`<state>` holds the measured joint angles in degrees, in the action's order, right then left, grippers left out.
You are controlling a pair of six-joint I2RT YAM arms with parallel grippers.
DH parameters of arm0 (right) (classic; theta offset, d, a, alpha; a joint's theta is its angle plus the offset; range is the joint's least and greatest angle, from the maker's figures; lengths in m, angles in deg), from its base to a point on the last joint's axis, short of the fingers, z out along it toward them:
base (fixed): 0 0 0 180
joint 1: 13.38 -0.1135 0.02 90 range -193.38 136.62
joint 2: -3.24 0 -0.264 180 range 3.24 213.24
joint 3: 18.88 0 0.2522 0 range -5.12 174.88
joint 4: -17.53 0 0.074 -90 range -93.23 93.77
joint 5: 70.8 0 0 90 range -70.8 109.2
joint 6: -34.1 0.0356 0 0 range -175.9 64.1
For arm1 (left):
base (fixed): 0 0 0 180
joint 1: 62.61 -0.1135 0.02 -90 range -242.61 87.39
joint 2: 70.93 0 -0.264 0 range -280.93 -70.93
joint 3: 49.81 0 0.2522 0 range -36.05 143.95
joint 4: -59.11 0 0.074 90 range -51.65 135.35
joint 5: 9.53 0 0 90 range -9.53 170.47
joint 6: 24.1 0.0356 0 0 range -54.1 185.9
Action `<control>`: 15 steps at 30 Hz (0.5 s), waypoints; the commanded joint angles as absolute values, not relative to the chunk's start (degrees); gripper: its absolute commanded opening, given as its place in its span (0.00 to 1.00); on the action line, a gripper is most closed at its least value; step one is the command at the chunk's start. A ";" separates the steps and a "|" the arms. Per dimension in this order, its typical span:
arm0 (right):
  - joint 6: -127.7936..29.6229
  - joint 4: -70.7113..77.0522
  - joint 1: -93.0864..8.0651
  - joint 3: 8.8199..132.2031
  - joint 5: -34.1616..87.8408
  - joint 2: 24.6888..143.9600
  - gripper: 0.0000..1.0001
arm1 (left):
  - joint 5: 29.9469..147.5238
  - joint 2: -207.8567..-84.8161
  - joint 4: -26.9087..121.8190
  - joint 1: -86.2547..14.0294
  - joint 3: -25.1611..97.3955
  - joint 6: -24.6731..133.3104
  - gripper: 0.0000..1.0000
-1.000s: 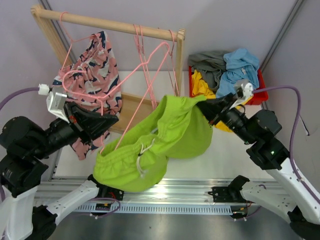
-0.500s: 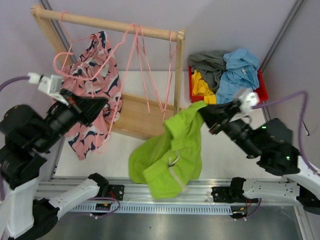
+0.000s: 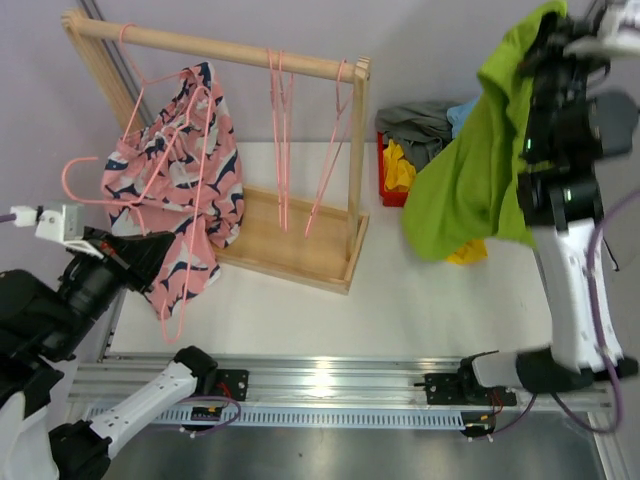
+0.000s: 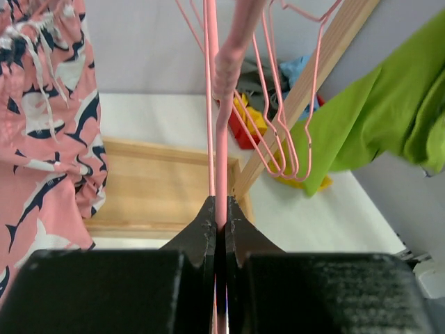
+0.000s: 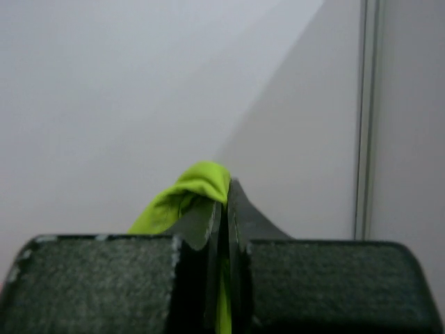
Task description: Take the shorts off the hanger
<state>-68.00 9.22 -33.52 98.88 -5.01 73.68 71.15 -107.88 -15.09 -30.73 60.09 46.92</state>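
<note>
My right gripper [image 3: 543, 30] is raised high at the back right and is shut on the lime green shorts [image 3: 470, 170], which hang down over the red bin [image 3: 388, 192]. The right wrist view shows the green fabric [image 5: 188, 195] pinched between the shut jaws [image 5: 224, 193]. My left gripper [image 3: 160, 252] is shut on a bare pink hanger [image 3: 172, 300], held off the rail at the left; the left wrist view shows the wire [image 4: 221, 160] clamped. The pink patterned shorts [image 3: 190, 170] hang on a hanger on the rail.
The wooden rack has a top rail [image 3: 210, 45] and a base board [image 3: 290, 235], with three empty pink hangers [image 3: 280, 130] on the rail. The bin holds grey shorts [image 3: 420, 122], yellow shorts [image 3: 398, 165] and light blue shorts [image 3: 462, 112].
My right arm swung up and to the back right, pulling the green shorts off the hanger. My left gripper drew the now bare hanger left and down, away from the rack.
</note>
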 commanded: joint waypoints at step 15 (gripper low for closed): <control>-35.09 6.59 -9.61 141.56 11.20 137.97 0.99 | 58.33 -118.73 -7.82 -30.62 55.35 52.89 0.00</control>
<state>-40.31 14.20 -9.11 138.99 12.24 135.82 62.10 -116.08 -12.21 -30.73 55.52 49.65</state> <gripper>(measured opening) 0.766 0.047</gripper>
